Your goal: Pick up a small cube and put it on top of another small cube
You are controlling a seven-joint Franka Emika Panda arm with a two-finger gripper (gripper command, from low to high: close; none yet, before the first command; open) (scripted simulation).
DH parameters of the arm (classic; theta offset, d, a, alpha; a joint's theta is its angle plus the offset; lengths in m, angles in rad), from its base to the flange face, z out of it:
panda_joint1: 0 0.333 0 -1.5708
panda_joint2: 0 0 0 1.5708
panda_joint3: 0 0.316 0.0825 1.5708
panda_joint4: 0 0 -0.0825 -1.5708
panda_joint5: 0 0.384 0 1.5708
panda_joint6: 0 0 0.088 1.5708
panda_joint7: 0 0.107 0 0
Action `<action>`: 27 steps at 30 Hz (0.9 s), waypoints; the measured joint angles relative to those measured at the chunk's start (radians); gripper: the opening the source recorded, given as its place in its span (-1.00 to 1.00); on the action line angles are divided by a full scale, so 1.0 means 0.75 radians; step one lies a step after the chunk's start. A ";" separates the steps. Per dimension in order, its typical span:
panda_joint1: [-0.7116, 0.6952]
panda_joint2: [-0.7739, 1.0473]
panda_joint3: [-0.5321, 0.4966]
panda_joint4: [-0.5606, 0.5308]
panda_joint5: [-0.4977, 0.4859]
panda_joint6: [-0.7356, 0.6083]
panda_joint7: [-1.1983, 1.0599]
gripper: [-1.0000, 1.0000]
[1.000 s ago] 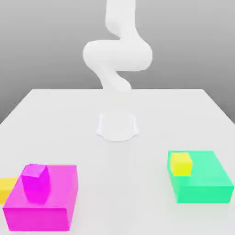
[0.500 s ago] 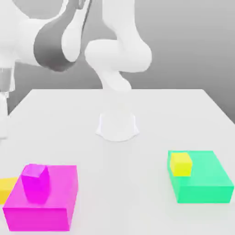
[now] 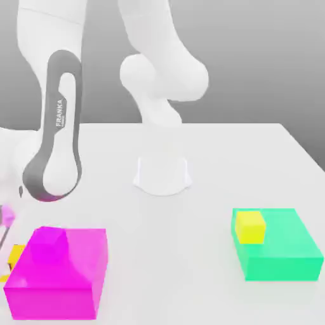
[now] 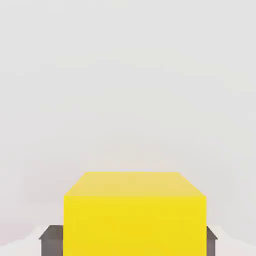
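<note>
The small cube (image 3: 16,256), deep golden yellow, rests on the table at the exterior view's far left, tight against the magenta block (image 3: 60,279). My gripper (image 4: 131,241) has come down over it. In the hand view the cube (image 4: 135,215) sits between two dark fingertips (image 4: 50,240), which press flush on both of its sides. The other small cube (image 3: 250,226), lemon yellow, stands on a corner of the green block (image 3: 279,251) at the exterior view's right, far from the gripper.
A magenta cube (image 3: 48,238) sits on the magenta block right beside the gripper. The arm's grey-and-white forearm (image 3: 56,146) hangs over the table's left part. The robot's round base (image 3: 162,174) stands at the table's middle back.
The arm has swung down from the back to the exterior view's left and lowered onto the golden cube. The jaws have closed in from wide open.
</note>
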 joint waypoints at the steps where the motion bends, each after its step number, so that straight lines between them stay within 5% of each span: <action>1: -0.008 0.023 0.009 0.005 0.008 0.018 -0.006 -1.00; 10: 0.069 -0.301 -0.040 0.022 -0.169 -0.233 -0.010 -1.00; 27: 0.870 -0.999 0.643 -0.390 -0.043 -0.554 0.974 -1.00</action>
